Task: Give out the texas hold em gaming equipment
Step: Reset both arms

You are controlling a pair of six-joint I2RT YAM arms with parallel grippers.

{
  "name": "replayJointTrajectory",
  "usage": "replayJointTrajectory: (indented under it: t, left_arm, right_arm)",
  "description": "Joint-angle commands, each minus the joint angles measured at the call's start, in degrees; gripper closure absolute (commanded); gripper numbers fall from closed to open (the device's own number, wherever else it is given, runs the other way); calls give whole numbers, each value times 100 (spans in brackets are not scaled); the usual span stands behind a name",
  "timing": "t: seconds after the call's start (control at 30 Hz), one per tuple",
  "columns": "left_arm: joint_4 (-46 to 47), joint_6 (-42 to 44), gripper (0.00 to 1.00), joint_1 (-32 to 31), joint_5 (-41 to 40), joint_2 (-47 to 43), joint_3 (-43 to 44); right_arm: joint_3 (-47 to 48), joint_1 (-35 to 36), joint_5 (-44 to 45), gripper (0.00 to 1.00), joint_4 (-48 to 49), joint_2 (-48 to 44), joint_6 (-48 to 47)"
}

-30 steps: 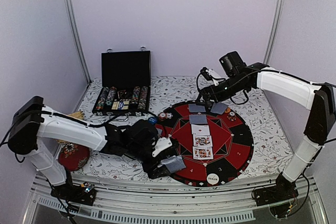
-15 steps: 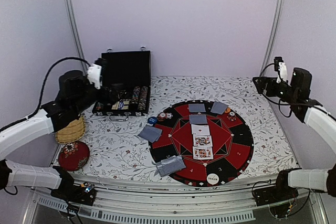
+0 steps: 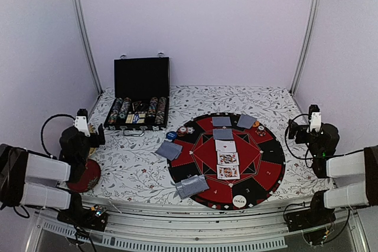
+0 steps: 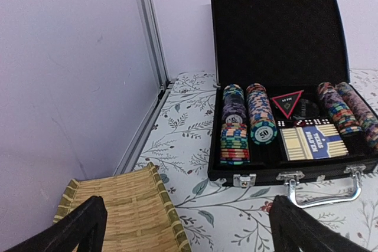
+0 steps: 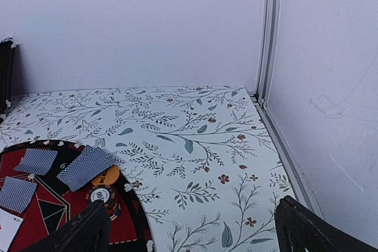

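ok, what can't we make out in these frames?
- Face-down cards, top view: faces turned down, ranks hidden.
- Face-up cards, top view: too small to read ranks.
- Chip case, left wrist view: right end cut off by frame edge.
- Mat, right wrist view: mostly cut off at left and bottom edges.

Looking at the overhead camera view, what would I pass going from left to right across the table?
left gripper → black chip case → loose poker chips → face-up cards → right gripper

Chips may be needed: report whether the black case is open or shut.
Open: the black case has its lid upright, chip stacks showing.
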Motion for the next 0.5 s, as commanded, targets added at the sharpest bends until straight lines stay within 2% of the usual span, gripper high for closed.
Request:
replayJointTrajectory:
  t: [0.0,0.1,0.17,0.2,0.23,0.3,0.4,0.47]
  left_arm:
    - [1982,43,2,227,881,431,-191]
    - [2750,17,2,327,1129,1046,-124]
    - [3453,96,2,368,1191,1947,-69]
    - [3951,164,2,358,1216,2327,-91]
    - [4291,198,2,352,1229,2448,-151]
    - [3730,83,2,406,1386,2119,-158]
    - [3662,182,2,417,1484,2280,47]
    - [3004,150,2,418,1493,2164,272]
  right_arm:
    - [-208,-31,-56,1,2223,884,-189]
    - [-48,-57,-723,1,2438,1308,-166]
    - [47,-57,-943,1,2705,1886,-280]
    - [37,-57,-1058,1,3131,2162,-335]
    - [81,-57,-1152,1,3098,2236,-371]
    - [371,-55,-1088,1,2476,2211,-409]
    - [485,-66,-569,1,2290,2248,-175]
    - [487,-60,-520,1,2278,2244,-132]
